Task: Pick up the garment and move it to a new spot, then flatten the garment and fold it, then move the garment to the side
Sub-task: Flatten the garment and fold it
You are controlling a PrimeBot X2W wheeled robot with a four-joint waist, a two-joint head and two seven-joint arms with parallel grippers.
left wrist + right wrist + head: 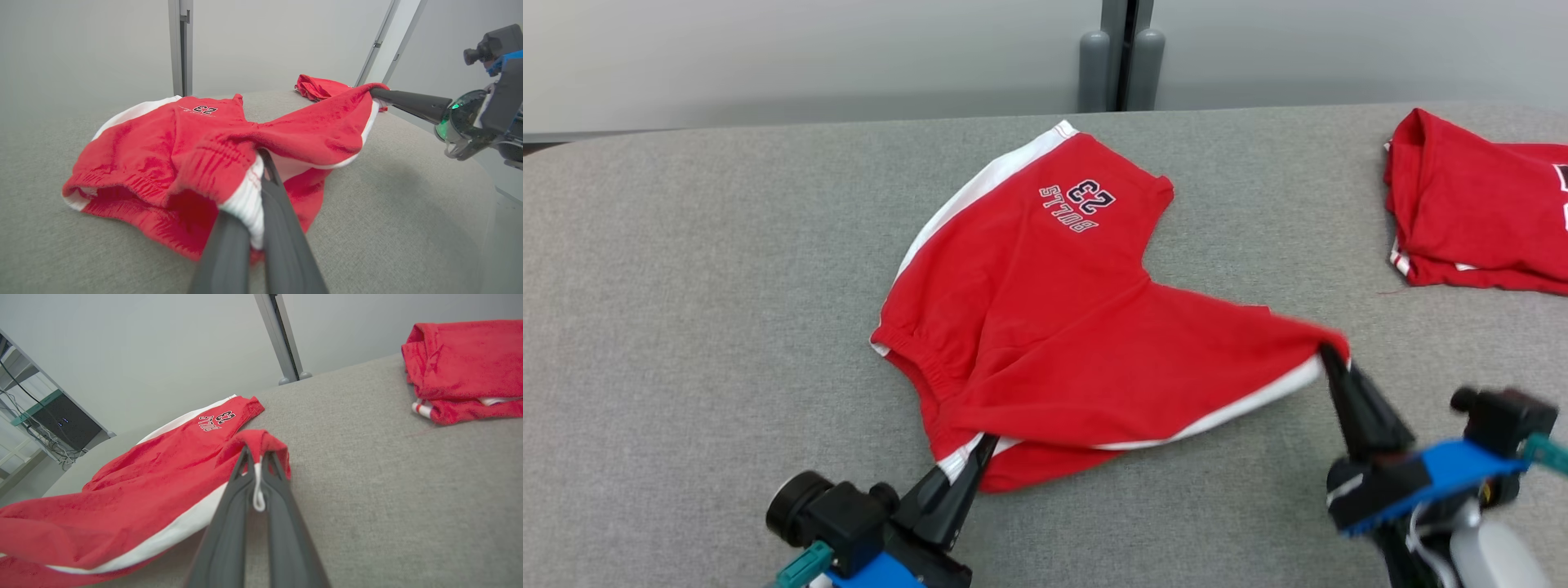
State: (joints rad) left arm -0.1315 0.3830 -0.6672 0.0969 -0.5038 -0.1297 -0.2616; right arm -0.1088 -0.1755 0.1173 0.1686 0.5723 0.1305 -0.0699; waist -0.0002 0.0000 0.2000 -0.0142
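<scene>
Partly under red shorts (1054, 327), left pincer (985, 447) tips.

Left gripper (987, 443) and right gripper (1328, 353) — both clamped shut, reaching forward.

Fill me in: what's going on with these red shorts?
The robot holds red shorts in both grippers on the grey table. The left gripper is shut on the waistband corner nearest it; the right gripper is shut on a leg corner, out to the right. The cloth between them is creased, not yet flat. Another red garment lies folded at the far right.
</scene>
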